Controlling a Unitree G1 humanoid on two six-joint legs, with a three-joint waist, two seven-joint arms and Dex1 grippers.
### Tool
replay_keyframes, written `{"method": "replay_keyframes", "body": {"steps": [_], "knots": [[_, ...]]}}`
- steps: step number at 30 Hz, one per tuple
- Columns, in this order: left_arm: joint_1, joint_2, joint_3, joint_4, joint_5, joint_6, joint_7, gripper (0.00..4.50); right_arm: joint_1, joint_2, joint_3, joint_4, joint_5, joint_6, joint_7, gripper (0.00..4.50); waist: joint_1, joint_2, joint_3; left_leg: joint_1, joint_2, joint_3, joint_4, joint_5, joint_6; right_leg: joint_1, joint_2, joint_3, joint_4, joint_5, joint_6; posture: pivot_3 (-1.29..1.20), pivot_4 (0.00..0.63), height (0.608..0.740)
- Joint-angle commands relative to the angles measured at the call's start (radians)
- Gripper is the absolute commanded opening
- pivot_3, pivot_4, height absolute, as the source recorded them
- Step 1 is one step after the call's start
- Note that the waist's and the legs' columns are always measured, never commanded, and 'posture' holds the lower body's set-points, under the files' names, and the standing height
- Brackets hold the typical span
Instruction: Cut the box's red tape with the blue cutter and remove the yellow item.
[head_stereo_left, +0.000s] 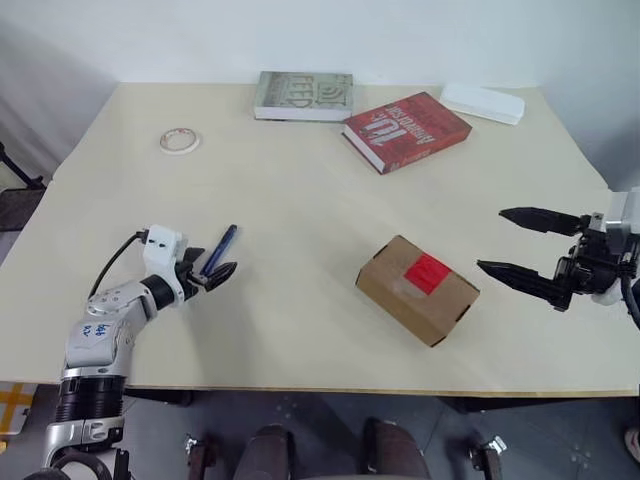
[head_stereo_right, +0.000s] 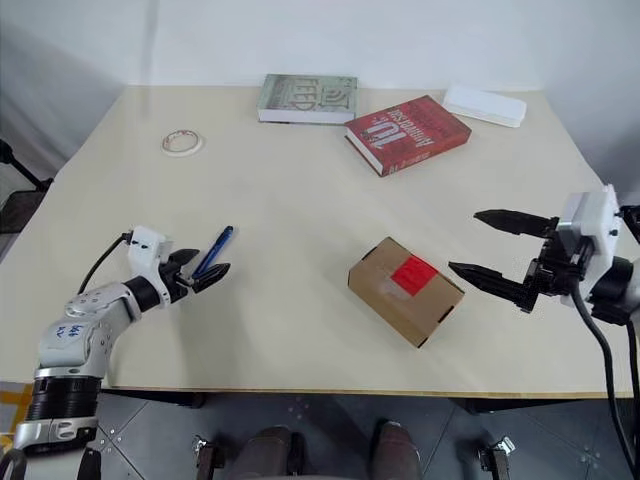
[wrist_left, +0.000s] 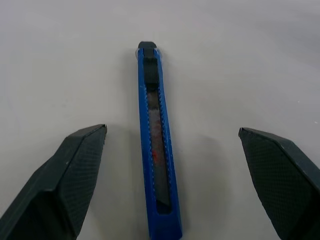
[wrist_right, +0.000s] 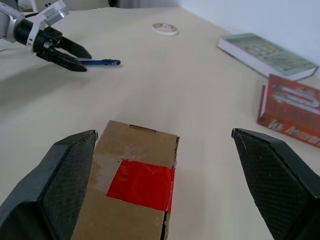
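The blue cutter (wrist_left: 155, 145) lies flat on the table between the two fingers of my left gripper (wrist_left: 172, 132), which is open and not touching it. From the head, this gripper (head_stereo_left: 210, 270) sits low at the table's left front with the cutter (head_stereo_left: 221, 248) pointing away from it. The box (head_stereo_left: 415, 290) stands closed at the right front, the red tape (head_stereo_left: 428, 271) across its top flaps. My right gripper (head_stereo_left: 493, 240) hovers open just right of the box, holding nothing. The yellow item is partly in view.
At the table's back lie a grey-green book (head_stereo_left: 303, 95), a red book (head_stereo_left: 407, 130) and a white flat case (head_stereo_left: 483, 102). A pale tape roll (head_stereo_left: 179, 141) sits at the back left. The table's front edge (head_stereo_left: 300, 388) runs well clear of both grippers.
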Motion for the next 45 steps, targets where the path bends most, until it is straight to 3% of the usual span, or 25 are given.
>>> {"method": "replay_keyframes", "body": {"steps": [1, 12, 16, 26, 33, 38, 42, 45], "knots": [[0.070, 0.021, -0.023, -0.012, 0.033, 0.068, 0.016, 3.64, 0.019, -0.002, -0.044, -0.029, 0.018, -0.004, -0.007, 4.50, -0.003, 0.000, 0.000, 0.000, 0.000, 0.000, 0.000, 0.000, 0.000, 0.000, 0.000, 0.000, 0.000, 0.000, 0.000, 0.00, 0.150, 0.740], [0.087, 0.041, -0.024, -0.056, 0.038, 0.151, 0.042, 0.44, -0.051, -0.008, 0.005, 0.024, 0.006, -0.024, 0.009, 4.50, -0.003, 0.003, -0.002, 0.004, 0.000, 0.003, -0.001, -0.001, 0.000, 0.001, 0.000, 0.002, 0.000, 0.000, 0.000, 0.00, 0.150, 0.740], [0.091, 0.038, 0.005, -0.069, -0.003, 0.149, 0.005, 0.41, -0.075, 0.005, 0.035, -0.001, 0.026, -0.008, 0.005, 4.50, -0.004, 0.003, -0.002, 0.004, 0.000, 0.003, -0.001, -0.001, 0.000, 0.001, 0.000, 0.002, 0.000, 0.000, 0.000, 0.00, 0.150, 0.740], [0.200, 0.122, 0.003, -0.164, -0.081, -0.096, -0.339, 0.41, -0.175, 0.062, 0.116, -0.131, 0.097, 0.060, -0.120, 4.50, -0.001, 0.003, -0.001, 0.000, 0.001, 0.004, -0.001, -0.002, 0.000, -0.003, 0.000, 0.002, 0.000, 0.000, 0.000, 0.00, 0.150, 0.740], [0.241, 0.191, -0.091, -0.294, -0.056, -0.177, -0.467, 0.41, -0.261, 0.075, 0.294, -0.264, 0.102, 0.203, -0.249, 4.50, -0.003, 0.001, -0.001, -0.005, 0.001, 0.003, -0.001, -0.002, 0.000, -0.007, 0.000, 0.001, 0.000, 0.000, 0.000, 0.00, 0.150, 0.740], [0.292, 0.240, -0.190, -0.346, 0.040, -0.275, -0.514, 0.41, -0.320, 0.074, 0.429, -0.330, 0.116, 0.387, -0.356, 4.50, -0.005, 0.001, 0.000, -0.006, 0.001, 0.005, -0.001, -0.002, 0.000, -0.011, 0.000, 0.001, 0.000, 0.000, 0.000, 0.00, 0.150, 0.740], [0.313, 0.264, -0.283, -0.385, 0.102, -0.291, -0.536, 0.41, -0.447, 0.030, 0.694, -0.426, -0.109, 0.398, -0.358, 3.51, -0.006, 0.001, 0.000, -0.007, 0.001, 0.007, -0.001, -0.003, 0.001, -0.013, 0.000, 0.002, 0.001, 0.000, -0.001, 0.00, 0.150, 0.740], [0.284, 0.255, -0.304, -0.382, 0.117, -0.289, -0.517, 0.41, -0.537, 0.113, 0.810, -0.415, -0.191, 0.385, -0.386, 2.48, -0.007, 0.002, -0.001, -0.007, 0.002, 0.010, -0.001, -0.003, 0.001, -0.015, -0.001, 0.003, 0.003, 0.000, -0.001, 0.00, 0.150, 0.740]]}}
